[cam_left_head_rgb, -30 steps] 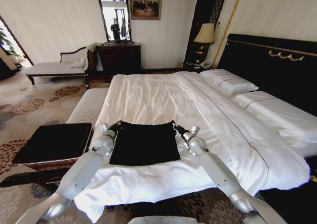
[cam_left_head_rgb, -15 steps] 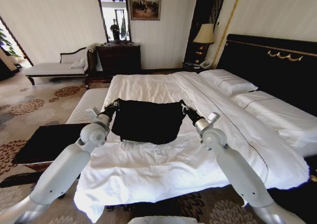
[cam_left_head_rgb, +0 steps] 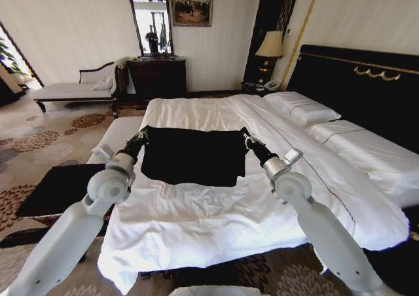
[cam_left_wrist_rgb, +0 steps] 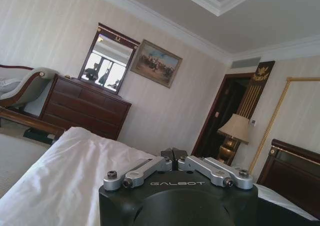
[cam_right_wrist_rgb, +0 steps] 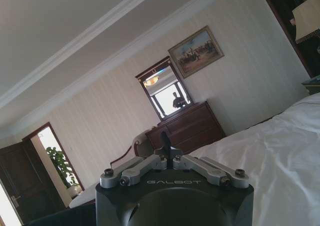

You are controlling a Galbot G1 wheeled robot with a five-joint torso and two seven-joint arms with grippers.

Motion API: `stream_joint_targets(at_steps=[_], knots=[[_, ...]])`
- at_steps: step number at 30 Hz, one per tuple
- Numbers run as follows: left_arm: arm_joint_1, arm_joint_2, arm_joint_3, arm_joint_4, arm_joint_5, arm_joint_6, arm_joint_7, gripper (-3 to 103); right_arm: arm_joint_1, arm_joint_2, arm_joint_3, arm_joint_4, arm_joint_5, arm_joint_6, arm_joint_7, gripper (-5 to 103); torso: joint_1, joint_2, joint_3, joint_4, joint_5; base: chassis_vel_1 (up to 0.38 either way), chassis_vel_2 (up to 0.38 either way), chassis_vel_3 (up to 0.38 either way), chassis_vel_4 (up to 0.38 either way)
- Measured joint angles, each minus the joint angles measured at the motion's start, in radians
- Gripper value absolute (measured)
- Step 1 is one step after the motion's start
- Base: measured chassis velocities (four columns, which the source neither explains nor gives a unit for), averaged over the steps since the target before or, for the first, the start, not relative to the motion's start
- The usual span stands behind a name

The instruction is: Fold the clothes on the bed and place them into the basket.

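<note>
T-shirt (cam_left_head_rgb: 190, 155): black, stretched between both pincers, lifted above the bed (cam_left_head_rgb: 196, 211), higher and farther from its foot edge than a moment ago.
Left pincer (cam_left_head_rgb: 142, 136): clamped on one corner.
Right pincer (cam_left_head_rgb: 247, 137): clamped on the other.
Basket (cam_left_head_rgb: 59, 190): on a low dark bench off the bed's left side.

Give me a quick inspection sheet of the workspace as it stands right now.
Surface: bed, white duvet, rumpled near the foot.
Job's things: black T-shirt held up by two corners above the bed; basket on a low dark bench, on the robot's left.
Clutter: nothing seen on the duvet.
Grippers: left gripper shut on one T-shirt corner, right gripper shut on the other.
Cables: nothing seen.
Surroundings: dresser, mirror, lamp, chaise.
</note>
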Motion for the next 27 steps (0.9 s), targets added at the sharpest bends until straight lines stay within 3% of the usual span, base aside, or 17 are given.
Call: stream_joint_targets(at_steps=[3,4,7,12,18,23,27], knots=[[0.193,-0.009,-0.106,-0.127,0.046,0.003,0.014,0,-0.087,-0.014,0.067,0.103,0.033,-0.01,0.03,0,0.0,0.0,0.0,-0.0004,0.0004,0.0,0.0,0.0,0.0],[0.193,-0.009,-0.106,-0.127,0.046,0.003,0.014,0,-0.087,-0.014,0.067,0.103,0.033,-0.01,0.03,0,0.0,0.0,0.0,-0.0004,0.0004,0.0,0.0,0.0,0.0],[0.412,-0.048,-0.204,-0.244,0.096,0.006,0.026,0,-0.222,-0.021,0.138,0.191,0.055,-0.031,0.049,0,0.0,0.0,0.0,-0.0001,0.0006,0.0,0.0,0.0,0.0],[0.51,-0.075,-0.241,-0.289,0.116,0.013,0.014,0,-0.302,-0.015,0.179,0.238,0.104,-0.056,0.083,0,0.0,0.0,0.0,-0.0005,0.0004,0.0,0.0,0.0,0.0],[0.458,-0.081,-0.155,-0.262,0.148,0.017,-0.012,0,-0.245,-0.008,0.118,0.151,0.1,-0.067,0.089,0,0.0,0.0,0.0,-0.0004,0.0006,0.0,0.0,0.0,0.0],[0.371,-0.129,-0.032,-0.143,0.182,0.017,-0.035,0,-0.16,0.019,0.009,0.003,0.051,-0.064,0.068,0,0.0,0.0,0.0,-0.0001,0.0005,0.0,0.0,0.0,0.0],[0.196,-0.171,0.074,0.072,0.193,0.017,-0.041,0,-0.051,0.063,-0.109,-0.215,-0.023,-0.037,0.034,0,0.0,0.0,0.0,-0.0002,0.0002,0.0,0.0,0.0,0.0]])
